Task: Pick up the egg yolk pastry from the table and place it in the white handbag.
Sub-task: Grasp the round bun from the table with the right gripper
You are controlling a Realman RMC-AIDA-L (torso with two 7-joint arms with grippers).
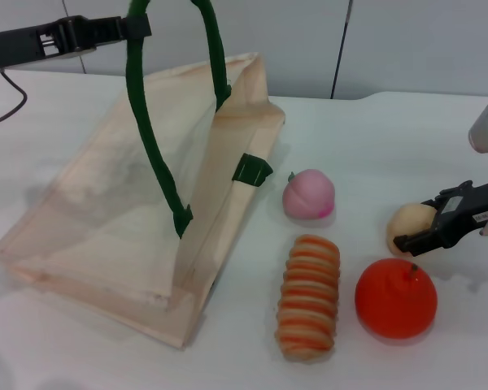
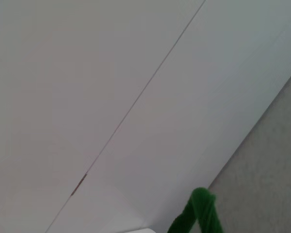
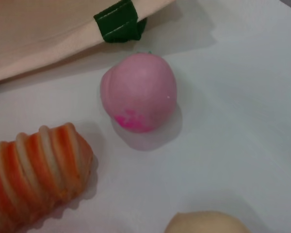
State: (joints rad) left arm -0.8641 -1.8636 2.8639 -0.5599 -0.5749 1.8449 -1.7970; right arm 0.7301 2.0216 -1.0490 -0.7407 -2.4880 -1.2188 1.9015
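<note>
The egg yolk pastry (image 1: 407,219) is a pale cream ball on the table at the right, behind the orange. Its edge also shows in the right wrist view (image 3: 207,224). My right gripper (image 1: 419,227) is down at the pastry, with one dark finger (image 1: 412,240) lying in front of it and the jaws open around it. The white handbag (image 1: 138,203) lies tilted at the left, mouth towards the middle. My left gripper (image 1: 138,26) is at the top left, shut on a green handle (image 1: 135,81) and holding it up. The handle also shows in the left wrist view (image 2: 200,213).
A pink peach-shaped ball (image 1: 309,195) lies by the bag's mouth. An orange-striped bread roll (image 1: 308,296) lies in front of it. An orange (image 1: 395,298) sits just in front of the pastry. The peach ball (image 3: 138,92) and roll (image 3: 36,170) show in the right wrist view.
</note>
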